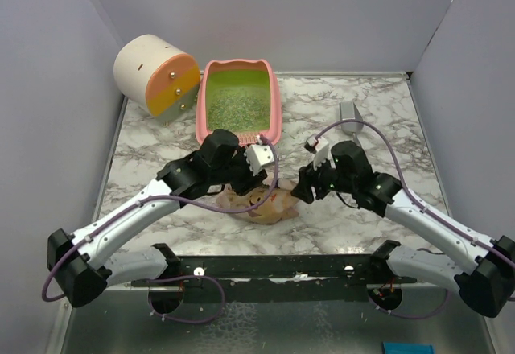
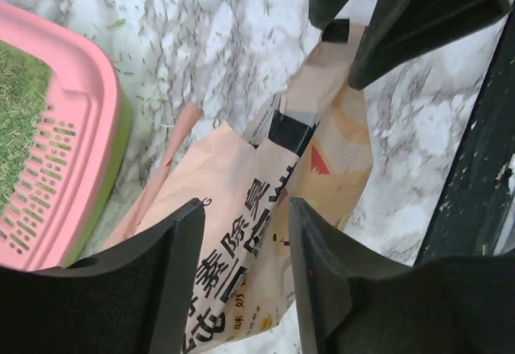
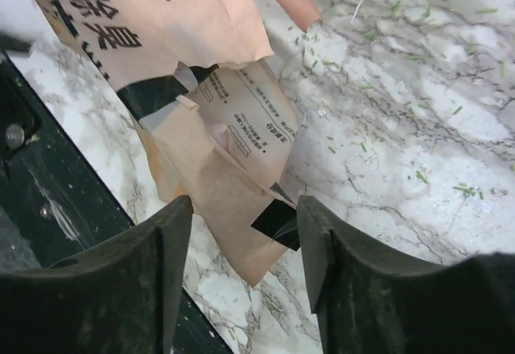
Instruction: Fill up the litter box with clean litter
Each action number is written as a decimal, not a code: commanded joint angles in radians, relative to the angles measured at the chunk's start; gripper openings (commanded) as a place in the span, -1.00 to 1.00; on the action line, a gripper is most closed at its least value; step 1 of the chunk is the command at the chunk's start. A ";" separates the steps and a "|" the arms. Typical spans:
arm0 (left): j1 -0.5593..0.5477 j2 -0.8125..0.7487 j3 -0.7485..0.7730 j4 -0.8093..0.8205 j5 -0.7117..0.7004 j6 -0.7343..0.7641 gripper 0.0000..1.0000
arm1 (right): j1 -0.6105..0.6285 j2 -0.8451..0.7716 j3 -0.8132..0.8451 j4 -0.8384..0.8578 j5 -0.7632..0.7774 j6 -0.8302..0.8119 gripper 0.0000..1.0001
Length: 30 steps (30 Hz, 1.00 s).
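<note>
The table (image 1: 161,141) has walls close on the left and right. The litter box (image 1: 276,109) sits at the upper middle, and I think it is already filled with clean litter (image 1: 235,104). The pouch (image 1: 261,203) lies limp at the lower middle, near the table's front edge, and looks poured out. The left pincer (image 2: 245,209) and right pincer (image 3: 245,205) hang half open over it, holding nothing. The best room to move is straight up.

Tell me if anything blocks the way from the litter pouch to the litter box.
Nothing visible does. The pouch lies just before the litter box, at its slotted end, with only bare marble and stray granules between. The left gripper and right gripper hang open over the pouch.
</note>
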 commanded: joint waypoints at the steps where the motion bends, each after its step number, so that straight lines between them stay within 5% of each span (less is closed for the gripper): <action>1: 0.001 -0.109 -0.042 0.136 -0.007 -0.075 0.78 | 0.001 -0.109 0.073 0.031 0.092 0.051 0.20; 3: 0.002 -0.163 -0.074 0.181 0.003 -0.088 0.97 | 0.001 -0.112 0.118 0.007 0.116 0.051 0.28; 12: 0.002 -0.348 -0.236 0.343 0.047 -0.171 0.98 | -0.033 0.083 0.347 -0.087 0.317 0.036 0.47; 13: 0.002 -0.361 -0.251 0.350 0.045 -0.176 0.86 | -0.075 0.118 0.366 -0.084 0.301 0.041 0.47; 16: 0.003 -0.380 -0.270 0.350 0.015 -0.184 -0.39 | -0.275 0.225 0.404 -0.047 0.118 0.089 0.33; 18: 0.003 -0.386 -0.271 0.343 -0.038 -0.194 -1.00 | -0.392 0.295 0.398 -0.021 0.017 0.128 0.16; 21: 0.003 -0.402 -0.264 0.341 -0.144 -0.211 -1.00 | -0.493 0.357 0.355 0.019 0.022 0.174 -0.01; 27: 0.003 -0.428 -0.202 0.350 -0.192 -0.199 -0.24 | -0.641 0.369 0.172 0.137 0.058 0.271 0.04; 30: 0.003 -0.403 -0.166 0.342 -0.173 -0.185 -0.06 | -0.684 0.361 0.095 0.182 0.042 0.299 0.02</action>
